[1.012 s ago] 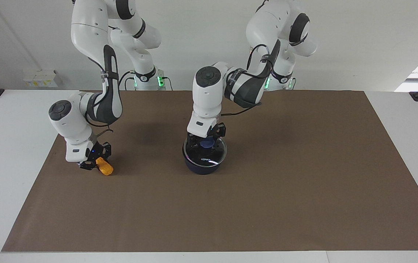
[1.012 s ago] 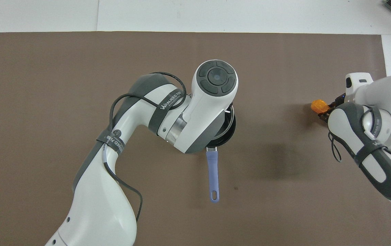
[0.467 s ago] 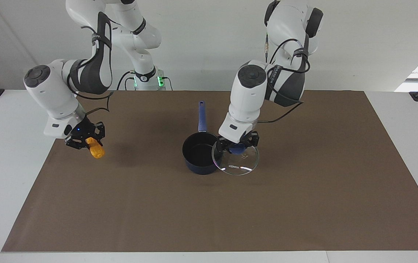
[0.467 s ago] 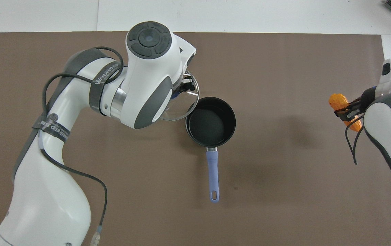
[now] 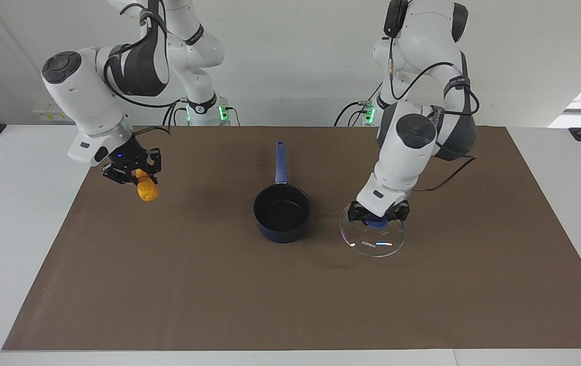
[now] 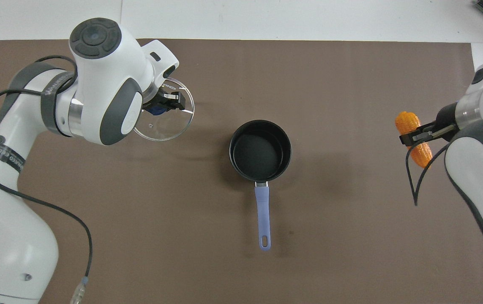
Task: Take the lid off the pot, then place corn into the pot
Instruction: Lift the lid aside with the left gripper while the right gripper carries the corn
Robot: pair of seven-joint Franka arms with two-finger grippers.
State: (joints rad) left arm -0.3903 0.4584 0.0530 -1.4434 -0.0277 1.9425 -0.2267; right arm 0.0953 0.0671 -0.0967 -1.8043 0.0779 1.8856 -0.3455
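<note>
Brown mat (image 5: pixel 290 284), pot (image 5: pixel 282 212) (handle robotward)

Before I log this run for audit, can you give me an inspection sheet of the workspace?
Surface: brown mat on a white table.
Pot: open, mid-mat, handle toward the robots.
Lid: held by its knob, off the pot, toward the left arm's end.
Corn: held in the air.
Clutter: nothing seen.
Left hand: shut on the lid.
Right hand: shut on the corn.
Cables: loops along both arms.
Surroundings: white wall.
</note>
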